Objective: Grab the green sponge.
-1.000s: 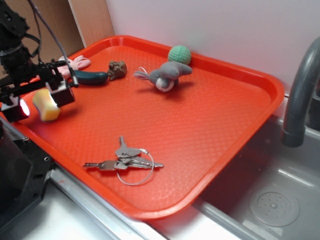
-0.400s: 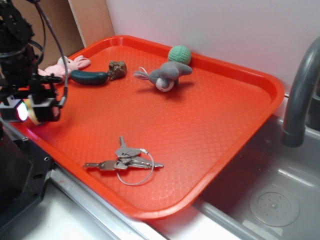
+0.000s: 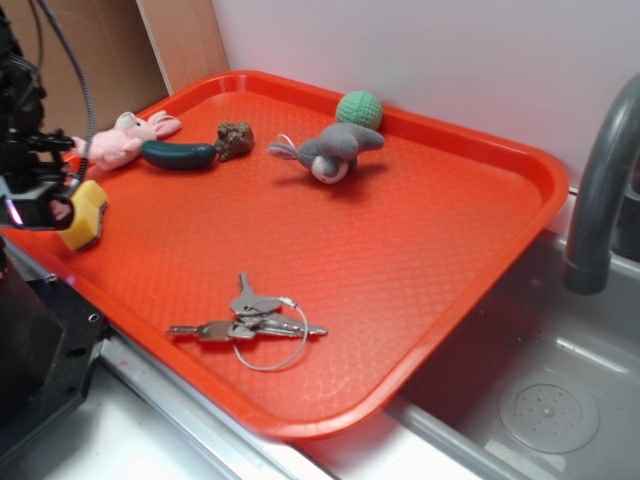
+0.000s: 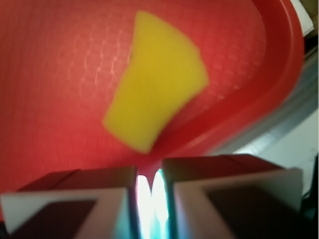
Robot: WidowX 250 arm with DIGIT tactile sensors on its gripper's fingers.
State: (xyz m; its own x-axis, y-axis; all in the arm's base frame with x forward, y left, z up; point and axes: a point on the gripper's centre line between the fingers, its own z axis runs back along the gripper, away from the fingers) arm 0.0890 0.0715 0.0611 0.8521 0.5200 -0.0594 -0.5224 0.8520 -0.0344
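Wrist view: jaws of the gripper (image 4: 148, 186) are nearly together, only a thin lit slit between them, and nothing is clamped. The sponge (image 4: 155, 79) sits free on the tray (image 4: 60, 74) ahead of the fingertips, close to the rim.

What changed: a second ago the sponge sat right at the open jaws, further in on the tray. Then the arm dropped over it and mostly hid it. Now the gripper (image 3: 35, 208) has shifted left to the tray's edge and the sponge (image 3: 82, 214) lies just beside it, at the left rim of the tray (image 3: 450, 140). So the jaws closed without catching it, or it squeezed out. My read: the grab missed and needs a redo: reopen, line up over the block, come down again.

Concern: the sponge is now tight against the raised rim, so one finger may have no room on that side. It is soft foam and could pop out again if pinched off-centre.

Surroundings: pink plush (image 3: 120, 138), dark green sausage toy (image 3: 178, 154) and a small brown lump (image 3: 234, 139) lie near, behind the sponge, but not touching it. Grey plush (image 3: 330, 150), green knitted ball (image 3: 359, 108) and keys (image 3: 246, 318) are well apart. Faucet (image 3: 600, 190) and sink (image 3: 530, 400) are far right, no factor.
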